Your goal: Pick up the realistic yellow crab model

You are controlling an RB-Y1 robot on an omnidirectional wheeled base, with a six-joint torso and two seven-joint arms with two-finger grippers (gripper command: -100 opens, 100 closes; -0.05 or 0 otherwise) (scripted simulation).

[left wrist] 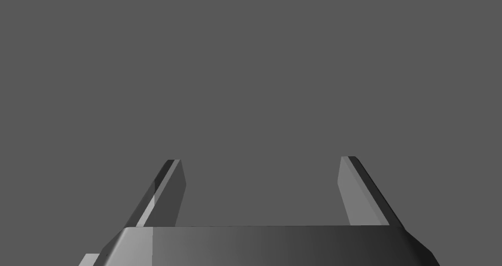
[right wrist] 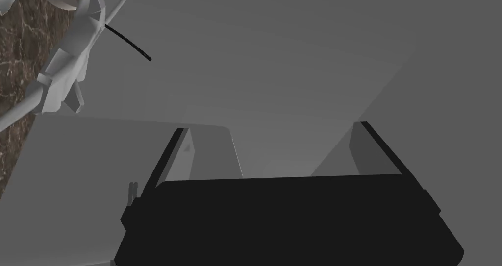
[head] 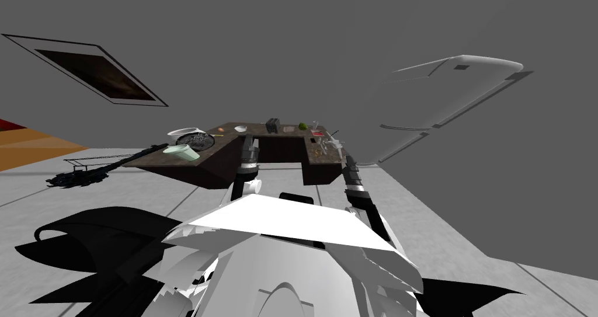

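A dark brown U-shaped counter (head: 175, 160) stands ahead of me in the head view. On its right wing lies a small yellowish thing (head: 319, 152), too small to tell whether it is the crab. My left gripper (head: 249, 139) is raised before the counter's left inner corner; in the left wrist view the gripper (left wrist: 262, 165) is open and holds nothing, facing a flat grey surface. My right gripper (head: 349, 159) hangs by the near end of the right wing. It (right wrist: 271, 128) is open and holds nothing. Beside it are the marbled counter top (right wrist: 19, 72) and a grey pronged object (right wrist: 68, 67).
A mint cup (head: 182, 151), a dark round bowl (head: 195, 139), a white dish (head: 184, 132), a dark toaster (head: 273, 124) and a green fruit (head: 302, 125) sit on the counter. A grey fridge (head: 444, 97) stands at the right. A black tangled object (head: 87, 170) lies on the floor at the left.
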